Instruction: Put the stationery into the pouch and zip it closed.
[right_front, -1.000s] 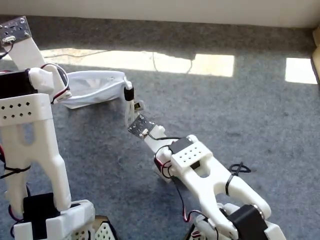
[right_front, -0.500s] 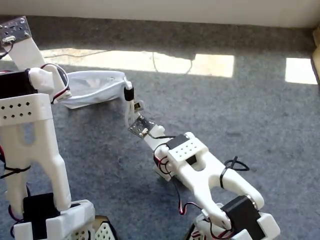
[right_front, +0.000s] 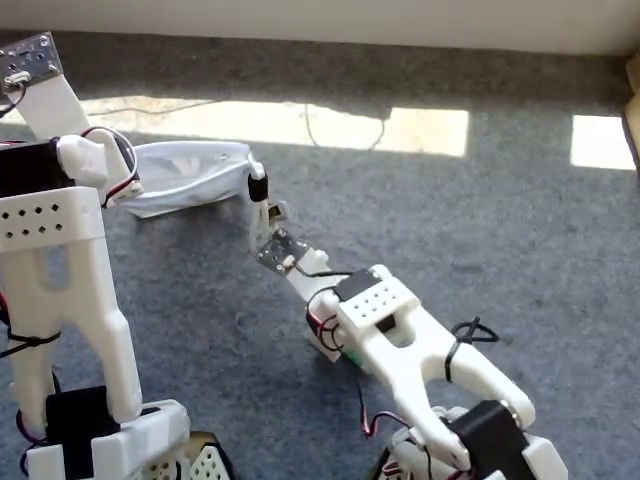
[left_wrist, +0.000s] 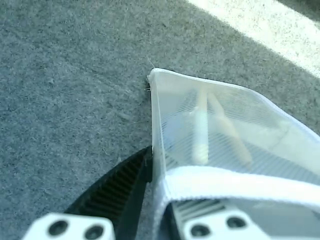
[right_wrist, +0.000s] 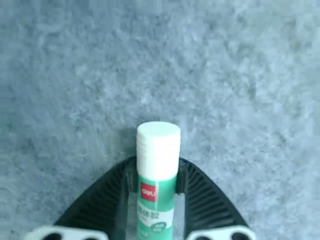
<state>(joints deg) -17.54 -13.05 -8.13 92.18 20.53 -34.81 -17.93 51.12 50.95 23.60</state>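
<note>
- Green-labelled glue stick (right_wrist: 158, 150), white cap forward, is pinched between the right gripper's (right_wrist: 157, 167) fingers, low over the grey carpet (right_wrist: 250, 75).
- White mesh pouch (left_wrist: 225, 135), with pens (left_wrist: 200, 132) showing through it, lies apart from it, over by the left arm. The left gripper (left_wrist: 156, 175) is clamped on its edge.
- To do this step well: carry the stick cap-first to the pouch mouth and release only once it is well inside, while the left keeps the edge lifted.
</note>
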